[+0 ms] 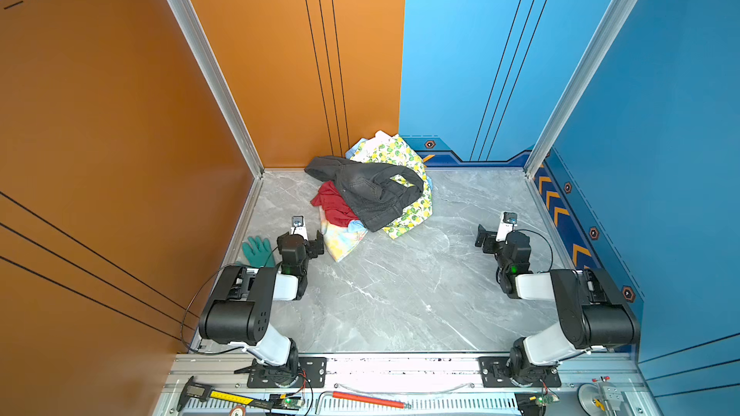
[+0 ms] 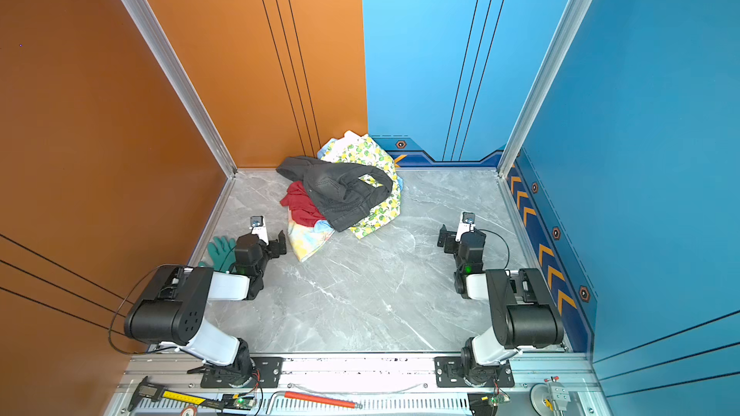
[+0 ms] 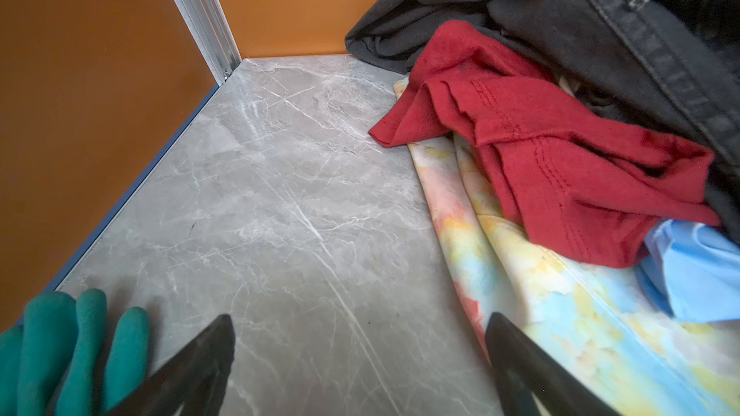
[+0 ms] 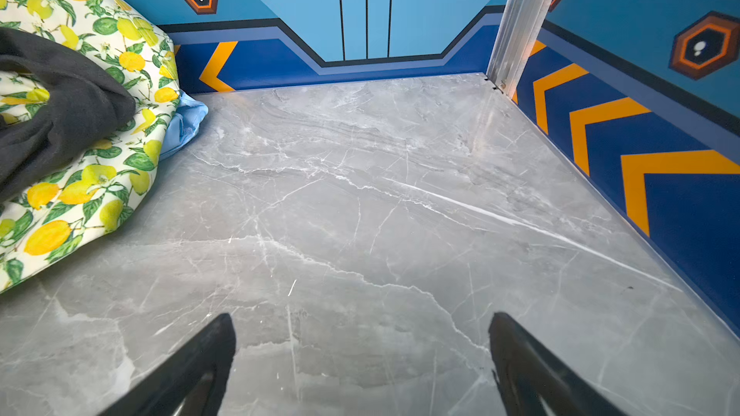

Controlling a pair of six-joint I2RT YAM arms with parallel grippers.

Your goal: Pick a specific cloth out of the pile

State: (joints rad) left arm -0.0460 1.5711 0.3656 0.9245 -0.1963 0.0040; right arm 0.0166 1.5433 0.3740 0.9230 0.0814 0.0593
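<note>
Bench of grey marble-veined stone spreads between the orange and blue walls. At its far side, near the back wall, sits the pile of mixed garments. On top of the heap a dark grey denim garment is draped, partly covering a white cloth printed with yellow lemons and green leaves, which reaches from the rear of the heap round to its right edge. A pastel tie-dye cloth spills out flat from the near left of the heap.

The plain red cloth of thin soft fabric lies crumpled on the left side of the heap, its upper part tucked under the denim and its lower part resting on the tie-dye cloth; in both top views much of it is exposed.

The left tool hovers just beside the tie-dye cloth, spread wide and gripping nothing. The right tool, well apart from the heap, is also spread over bare bench.

A teal rubber glove lies near the left tool. A small light blue fabric bit peeks out below the red cloth.
</note>
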